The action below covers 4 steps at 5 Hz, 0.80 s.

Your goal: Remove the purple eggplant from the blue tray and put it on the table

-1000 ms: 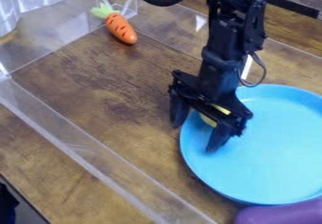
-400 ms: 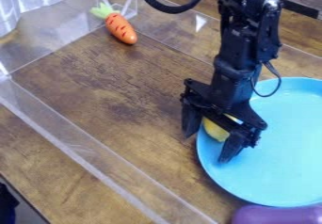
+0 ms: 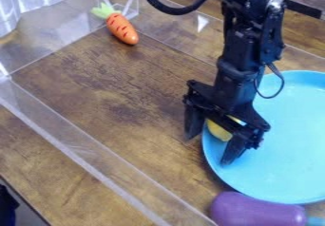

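A: Where's the eggplant (image 3: 258,212)?

B: At the bottom edge of the view, a glossy purple shape lying just past the near rim of the blue tray (image 3: 295,144). Whether it rests on the rim or on the surface (image 3: 114,106) beside it, I can't tell; part of it is cut off by the frame.

A: And the pincer (image 3: 219,142)?

B: Pointing straight down over the tray's left edge, its jaws closed on an object. One finger (image 3: 195,125) stands outside the rim, the other over the blue. Something yellow (image 3: 221,131) shows between them, likely the lemon, and it is clamped.

A: So it holds the yellow thing?

B: It does. It stands apart from the eggplant.

A: Anything else around?

B: An orange carrot (image 3: 121,28) with a green top lies far back on the surface, near the clear wall (image 3: 51,40).
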Available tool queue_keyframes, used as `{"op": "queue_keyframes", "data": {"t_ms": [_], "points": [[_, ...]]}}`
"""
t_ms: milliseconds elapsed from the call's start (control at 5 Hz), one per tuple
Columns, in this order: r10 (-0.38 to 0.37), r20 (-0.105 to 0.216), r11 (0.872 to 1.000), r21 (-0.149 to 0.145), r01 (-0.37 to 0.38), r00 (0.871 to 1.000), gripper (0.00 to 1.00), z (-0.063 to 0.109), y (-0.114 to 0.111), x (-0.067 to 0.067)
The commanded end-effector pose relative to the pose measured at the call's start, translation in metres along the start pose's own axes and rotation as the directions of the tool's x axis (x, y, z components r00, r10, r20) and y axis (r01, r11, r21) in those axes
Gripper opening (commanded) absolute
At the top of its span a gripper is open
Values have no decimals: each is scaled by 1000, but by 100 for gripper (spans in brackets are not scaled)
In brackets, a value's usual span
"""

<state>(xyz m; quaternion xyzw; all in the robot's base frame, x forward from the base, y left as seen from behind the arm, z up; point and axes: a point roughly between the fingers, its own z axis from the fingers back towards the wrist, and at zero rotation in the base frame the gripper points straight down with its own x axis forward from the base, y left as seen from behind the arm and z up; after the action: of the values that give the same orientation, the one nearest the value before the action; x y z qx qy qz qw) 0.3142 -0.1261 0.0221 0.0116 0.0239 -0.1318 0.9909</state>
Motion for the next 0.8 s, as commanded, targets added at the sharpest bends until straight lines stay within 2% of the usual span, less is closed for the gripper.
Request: {"op": "queue_keyframes", "data": {"t_ms": [0, 600], "points": [[-37, -7, 999, 3, 37, 999, 100, -13, -11, 2], [-43, -16, 999, 13, 43, 999, 100, -16, -8, 11]]}}
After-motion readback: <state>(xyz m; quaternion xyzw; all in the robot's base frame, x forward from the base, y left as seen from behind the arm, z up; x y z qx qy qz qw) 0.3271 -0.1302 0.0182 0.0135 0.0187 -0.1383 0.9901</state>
